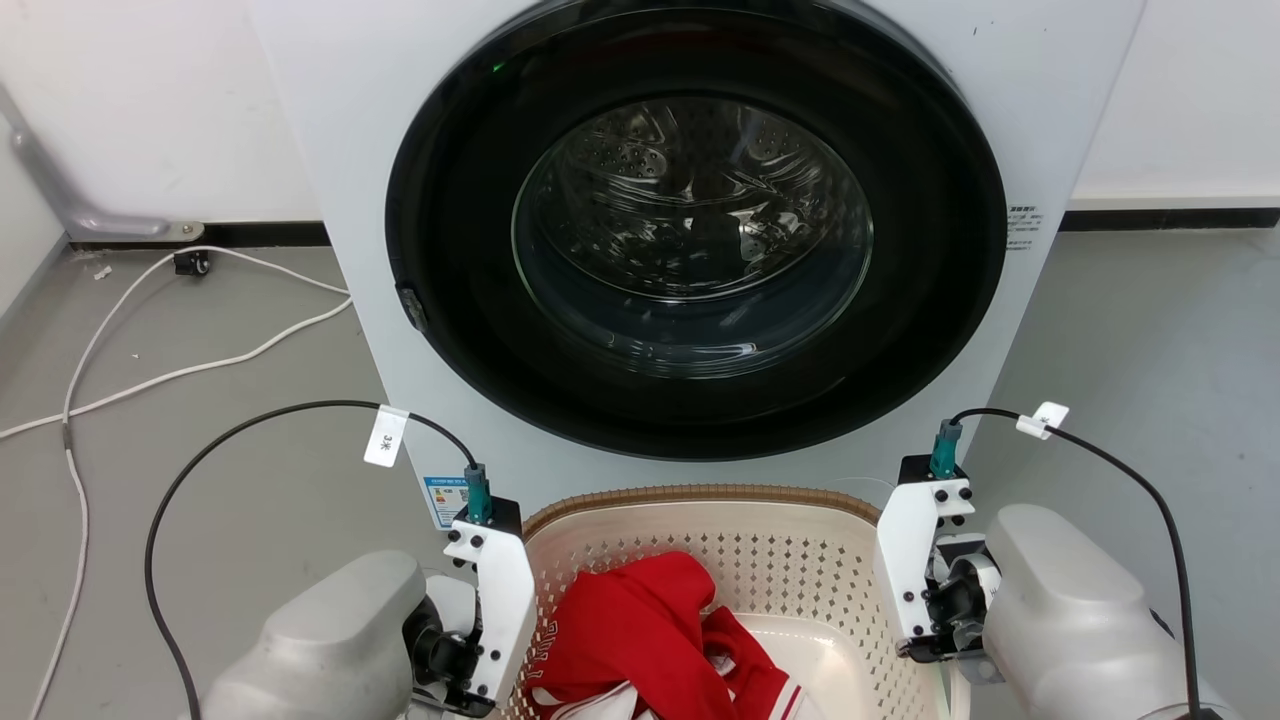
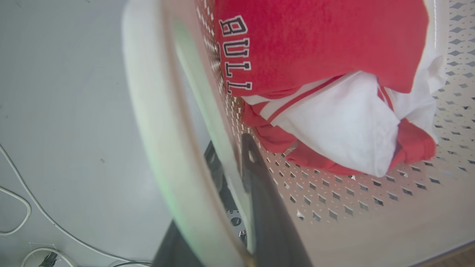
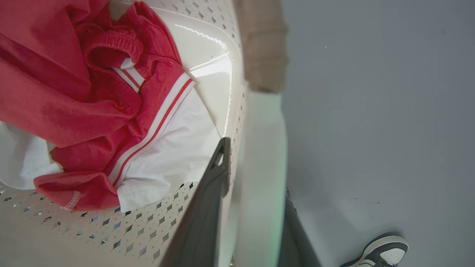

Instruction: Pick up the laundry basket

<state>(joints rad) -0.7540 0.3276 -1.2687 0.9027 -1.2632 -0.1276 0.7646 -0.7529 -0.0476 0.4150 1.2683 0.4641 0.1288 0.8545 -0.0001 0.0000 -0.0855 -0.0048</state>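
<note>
The cream perforated laundry basket (image 1: 700, 497) with its brown woven-look rim stands on the floor just before the washing machine, between my two arms. Red and white clothes (image 1: 640, 620) lie inside it. My left gripper (image 2: 228, 148) straddles the basket's left wall at the white side handle (image 2: 156, 122), one dark finger (image 2: 259, 185) inside and the other outside, shut on it. My right gripper (image 3: 256, 170) straddles the right wall the same way, one finger (image 3: 211, 193) inside against the perforated wall, the white handle (image 3: 259, 148) between the fingers.
A white front-loading washing machine (image 1: 320, 150) with its round dark door (image 1: 690, 230) rises right behind the basket. White cables (image 1: 150, 370) trail over the grey floor at the left. A person's shoe (image 3: 382, 252) rests on the floor beside the basket's right side.
</note>
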